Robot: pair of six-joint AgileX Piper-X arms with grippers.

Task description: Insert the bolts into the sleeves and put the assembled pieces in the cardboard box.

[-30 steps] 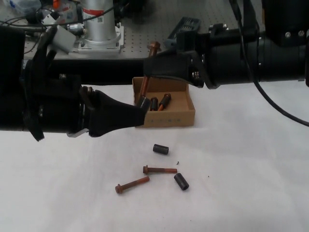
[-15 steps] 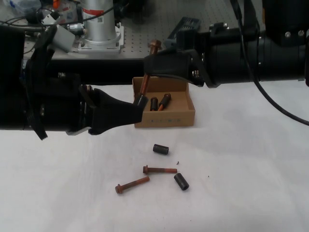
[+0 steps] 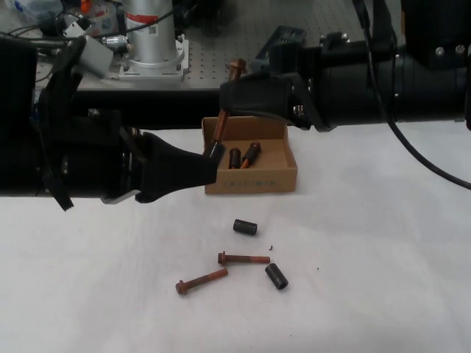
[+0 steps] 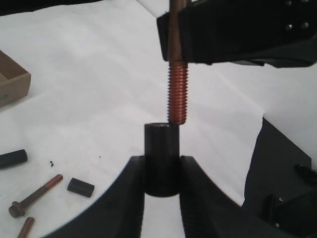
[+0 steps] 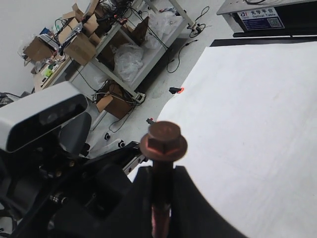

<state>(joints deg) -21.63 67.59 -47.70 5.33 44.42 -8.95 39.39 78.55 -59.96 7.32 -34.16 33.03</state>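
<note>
Above the white bench (image 3: pixel 383 257), just in front of the box (image 3: pixel 254 180), a copper-coloured bolt (image 4: pixel 177 94) hangs upright over a short black sleeve (image 4: pixel 161 148). The bolt's threaded end points down and its tip sits right at the sleeve's open mouth; whether it has gone inside cannot be told. The left hand (image 4: pixel 161 168) is clenched around the lower part of the sleeve, one finger on each side, and holds it upright with the opening facing up. The right hand (image 5: pixel 162 186) is clenched on the bolt's smooth shank, with the hexagonal head standing free above its fingers. In the high view the left arm comes in from the left and the right arm from the right, and the two hands meet at the box's left front corner. The box is open-topped cardboard and stands on the bench; inside it lie two sleeved bolts (image 3: pixel 234 157) (image 3: pixel 251 153), side by side. Nearer the camera, on the bench, lie two loose sleeves (image 3: pixel 245 227) (image 3: pixel 277 276) and two loose bolts (image 3: pixel 244 258) (image 3: pixel 201 281), close together but not joined.
</note>
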